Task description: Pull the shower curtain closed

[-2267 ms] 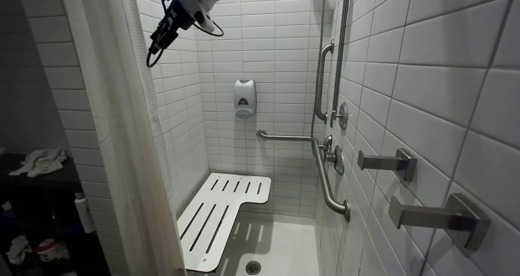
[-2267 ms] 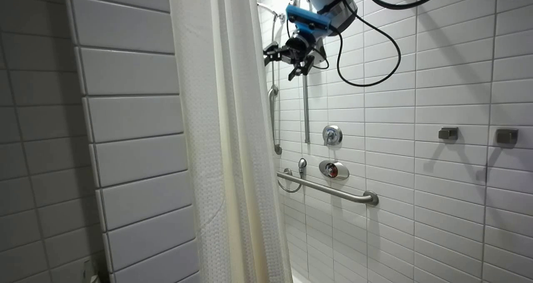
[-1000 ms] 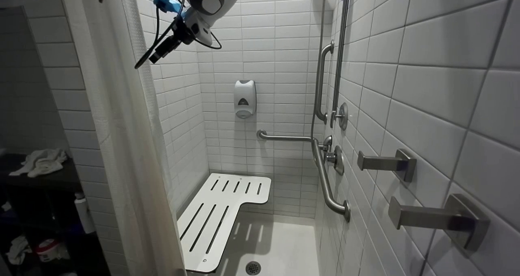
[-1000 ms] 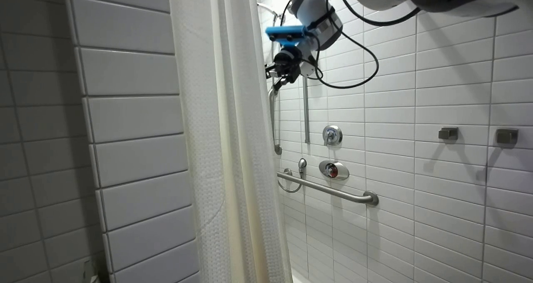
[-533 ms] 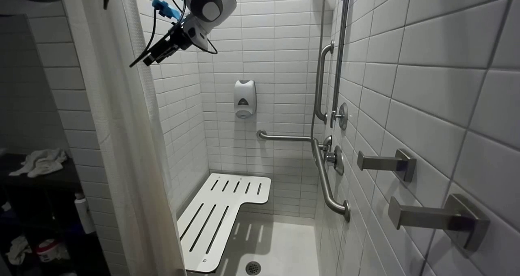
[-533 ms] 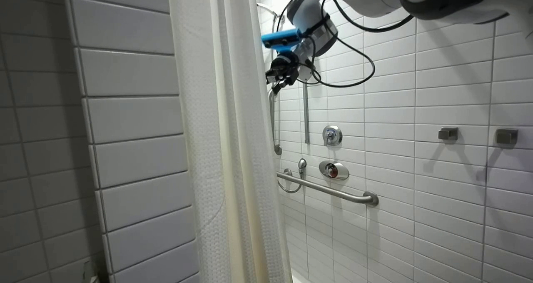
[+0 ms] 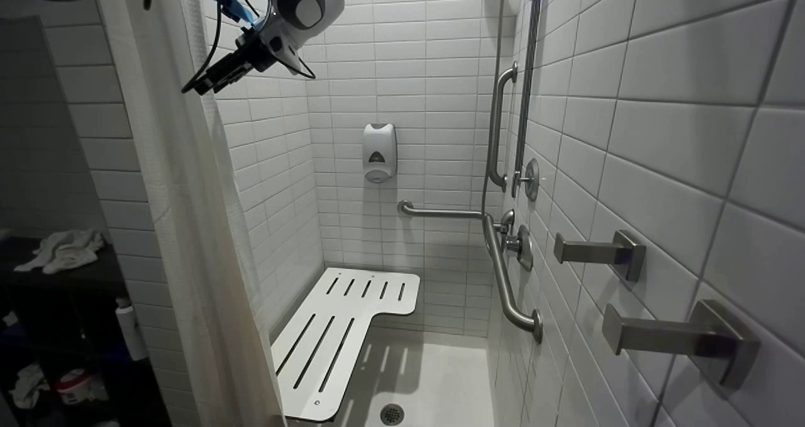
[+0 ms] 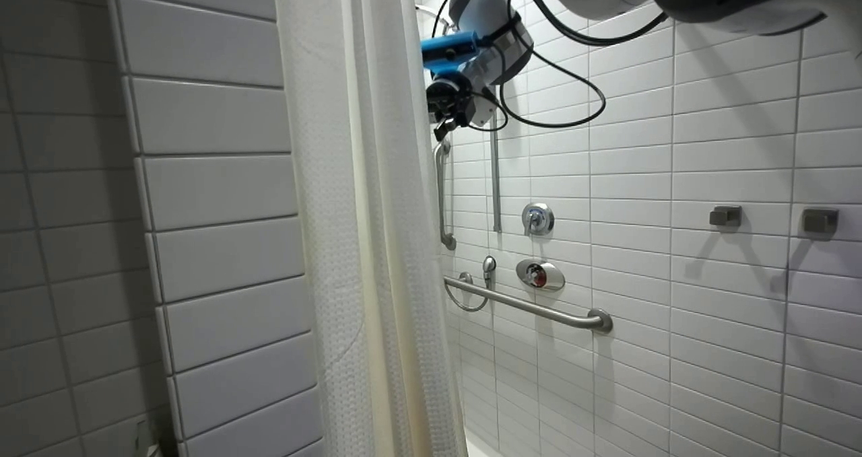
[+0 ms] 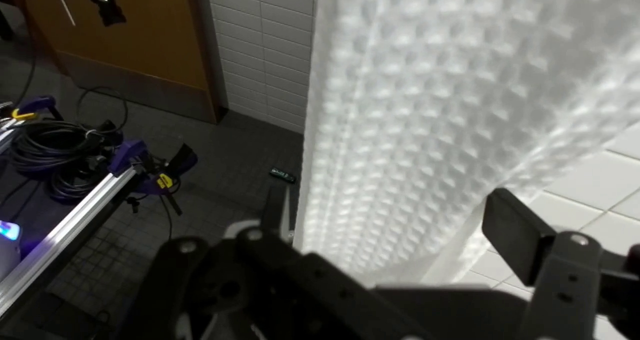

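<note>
One shower curtain (image 7: 195, 226) hangs in long vertical folds beside the tiled pillar (image 8: 222, 191) in both exterior views. Your gripper (image 9: 392, 225) is at its free edge: in the wrist view you have the jaws spread, with white cloth showing between them; whether they touch it, you cannot tell. Farther off, the curtain partly hides the slatted seat (image 7: 355, 307); a dispenser (image 7: 379, 153) is fixed to the back wall (image 7: 446, 125), and a grab bar (image 8: 539, 307) crosses the side wall (image 8: 727, 141).
</note>
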You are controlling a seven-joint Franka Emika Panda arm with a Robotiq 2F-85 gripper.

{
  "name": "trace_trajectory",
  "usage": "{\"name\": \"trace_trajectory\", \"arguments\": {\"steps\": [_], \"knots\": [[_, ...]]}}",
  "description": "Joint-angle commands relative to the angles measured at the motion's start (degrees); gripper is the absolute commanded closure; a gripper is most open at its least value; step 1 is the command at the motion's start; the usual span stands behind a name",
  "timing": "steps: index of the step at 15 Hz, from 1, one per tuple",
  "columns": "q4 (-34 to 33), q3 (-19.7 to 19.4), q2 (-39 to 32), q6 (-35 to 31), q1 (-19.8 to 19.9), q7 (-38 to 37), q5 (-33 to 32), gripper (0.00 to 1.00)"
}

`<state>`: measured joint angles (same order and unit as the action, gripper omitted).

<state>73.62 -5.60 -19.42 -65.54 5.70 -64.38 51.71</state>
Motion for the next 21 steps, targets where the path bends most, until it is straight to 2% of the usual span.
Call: {"name": "trace_trajectory", "arguments": {"steps": [1,6,9,10,17,21], "knots": [[-0.96,0.05,0.17,1.79,-0.28,-0.41,-2.1,0.32],[-1.01,-0.28,-0.12,1.77,0.15,-0.28,-4.0,0.73],[-1.26,-0.39,-0.2,1.8,0.5,-0.28,-4.7,0.95],[-1.41,-0.44,-0.29,1.88,0.68,-0.32,-4.79,0.99],[-2.22,-1.13,-0.85,1.86,1.82,-0.4,-5.18,1.0],[-3.97,-2.21,-1.09,2.0,4.1,-0.15,-4.15,1.0]]}}
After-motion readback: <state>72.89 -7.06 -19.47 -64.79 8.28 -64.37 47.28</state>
